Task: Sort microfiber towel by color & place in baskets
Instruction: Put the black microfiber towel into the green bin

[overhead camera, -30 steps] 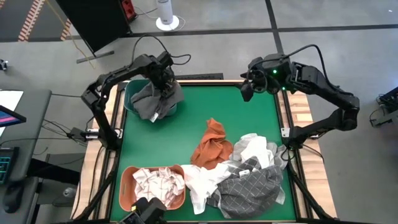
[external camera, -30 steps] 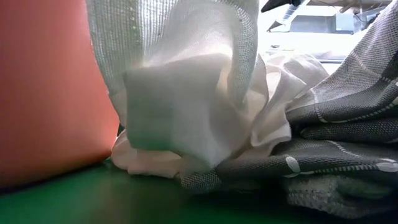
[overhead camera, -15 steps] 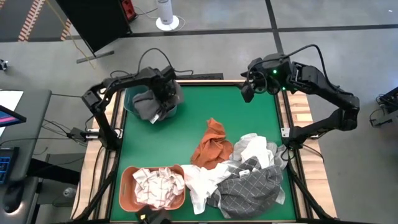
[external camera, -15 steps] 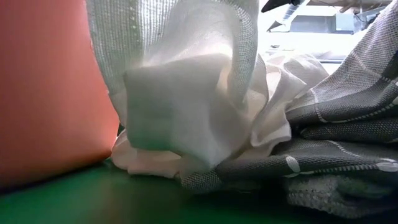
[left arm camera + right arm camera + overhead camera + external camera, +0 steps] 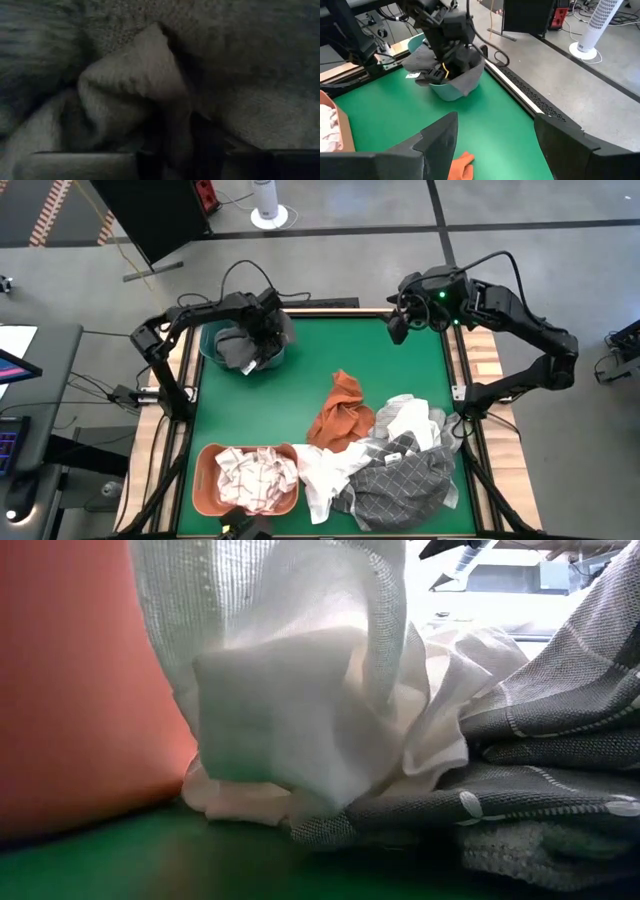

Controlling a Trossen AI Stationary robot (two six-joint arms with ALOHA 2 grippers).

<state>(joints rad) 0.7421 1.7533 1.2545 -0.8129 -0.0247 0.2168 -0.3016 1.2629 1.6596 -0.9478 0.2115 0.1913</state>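
Observation:
A dark grey towel [image 5: 243, 348] lies bunched in the teal basket [image 5: 210, 350] at the table's far left. My left gripper [image 5: 262, 340] reaches down into it, shut on the cloth. In the right wrist view it shows over the teal basket [image 5: 447, 92]. My right gripper [image 5: 397, 330] hangs open, high above the far right of the table, its fingertips [image 5: 502, 150] holding nothing. A rust orange towel [image 5: 342, 415] lies mid-table. White and grey-grid towels [image 5: 400, 465] form a heap at the near right. The salmon basket [image 5: 203, 480] holds pale checked towels [image 5: 258, 478]. My left gripper comes at the dark grey towel from above, pointing steeply down. A raised fold [image 5: 177, 125] of the cloth sits between its two fingers [image 5: 152, 157]; how many layers I cannot tell. The towel rests in the teal basket, one part draped over its rim [image 5: 472, 77].
In the low view the salmon basket's wall [image 5: 80, 690], a white towel [image 5: 290, 710] and a grey-grid towel [image 5: 550, 740] fill the picture. Bare green table [image 5: 400, 370] lies between the teal basket and the heap. Wooden rails [image 5: 485, 360] edge the table.
My left gripper has gone down into the teal basket. The dark grey towel has sunk with it and now sits lower and more bunched in the basket.

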